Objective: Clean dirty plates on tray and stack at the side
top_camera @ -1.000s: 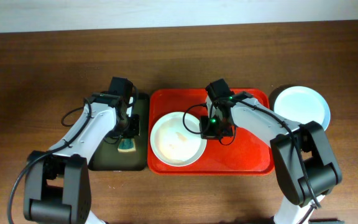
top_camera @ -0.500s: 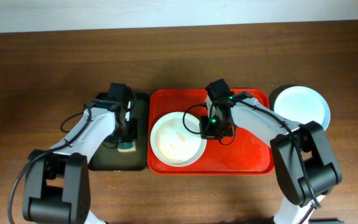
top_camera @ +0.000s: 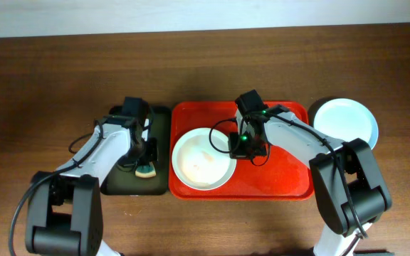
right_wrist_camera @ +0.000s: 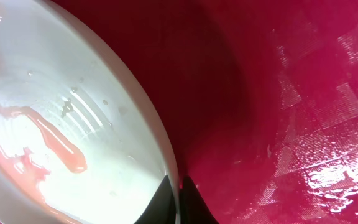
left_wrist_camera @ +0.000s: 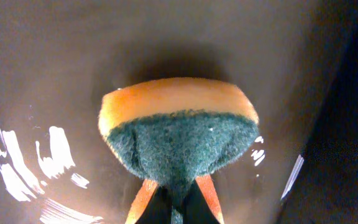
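A white plate (top_camera: 203, 158) with a red smear (right_wrist_camera: 55, 140) at its centre lies on the left half of the red tray (top_camera: 283, 171). My right gripper (top_camera: 239, 148) is shut on this plate's right rim; in the right wrist view the rim (right_wrist_camera: 166, 155) runs between the two dark fingertips of the gripper (right_wrist_camera: 178, 182). My left gripper (top_camera: 143, 155) hangs over the dark green tray (top_camera: 130, 181) and is shut on an orange sponge with a green scouring face (left_wrist_camera: 179, 124), pinched at the middle by the gripper (left_wrist_camera: 178, 194).
A pale plate (top_camera: 344, 122) sits on the wooden table just right of the red tray. The tray's right half (right_wrist_camera: 291, 93) is wet and bare. The dark green tray's floor (left_wrist_camera: 42, 62) shows wet streaks.
My left gripper has closed on the sponge in the dark green tray, after shifting slightly toward it. The right gripper and the white plate have not moved.
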Robot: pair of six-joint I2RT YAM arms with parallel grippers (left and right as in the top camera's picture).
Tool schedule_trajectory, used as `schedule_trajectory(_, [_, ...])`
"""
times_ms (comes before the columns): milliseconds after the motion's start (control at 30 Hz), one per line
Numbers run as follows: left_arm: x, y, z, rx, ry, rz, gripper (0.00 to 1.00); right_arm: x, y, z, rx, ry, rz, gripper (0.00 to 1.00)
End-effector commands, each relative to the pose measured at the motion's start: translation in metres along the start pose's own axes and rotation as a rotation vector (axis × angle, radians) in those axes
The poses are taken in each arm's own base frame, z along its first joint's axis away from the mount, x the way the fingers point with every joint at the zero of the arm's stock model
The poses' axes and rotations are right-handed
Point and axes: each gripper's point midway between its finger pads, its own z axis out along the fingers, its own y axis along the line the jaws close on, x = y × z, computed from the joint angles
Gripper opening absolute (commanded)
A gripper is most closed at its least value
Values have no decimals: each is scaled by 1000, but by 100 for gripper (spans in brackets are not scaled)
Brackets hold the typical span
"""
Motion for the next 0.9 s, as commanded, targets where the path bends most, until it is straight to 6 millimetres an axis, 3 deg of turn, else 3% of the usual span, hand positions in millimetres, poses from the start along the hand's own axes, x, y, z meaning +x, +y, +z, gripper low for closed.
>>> schedule_trajectory(0, [-37, -12, -57, 58, -163, -5, 0, 7, 8, 1, -30, 19, -4, 4])
schedule_trajectory(100, [-40, -21, -89, 123, -236, 4, 0, 8, 15, 1, -69, 28, -6, 4])
schedule_trajectory(400, [-31, -36, -89, 198, -196, 46, 0, 7, 21, 0, -103, 28, -11, 4])
schedule_trajectory(567, [-19, -80, -90, 283, -174, 87, 0, 4, 15, 1, -67, 12, -12, 5])
schedule_trajectory(733, [-1, -124, -70, 292, -115, 148, 0, 3, 10, 1, -35, 4, -10, 5])
schedule_trajectory(867, [3, -135, -36, 259, -47, 151, 0, 4, 9, 1, -33, 7, -8, 5])
